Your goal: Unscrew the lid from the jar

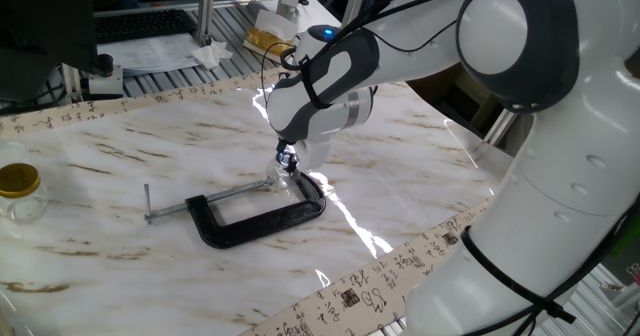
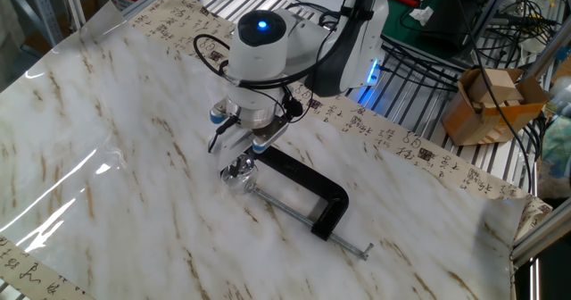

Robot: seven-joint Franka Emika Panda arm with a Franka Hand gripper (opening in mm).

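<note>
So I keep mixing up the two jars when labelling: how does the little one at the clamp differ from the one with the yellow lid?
The small jar has a shiny silver lid; the bigger jar has a yellow-gold lid. The small jar stands mid-table at the screw end of the black clamp, right under the hand; the bigger jar stands near the table edge, far from the arm. Both are clear, upright and capped.

White rounded arm (image 1: 520, 126) with dark grey joint bands, black cables — a blue light (image 2: 261, 24) glowing.
</note>
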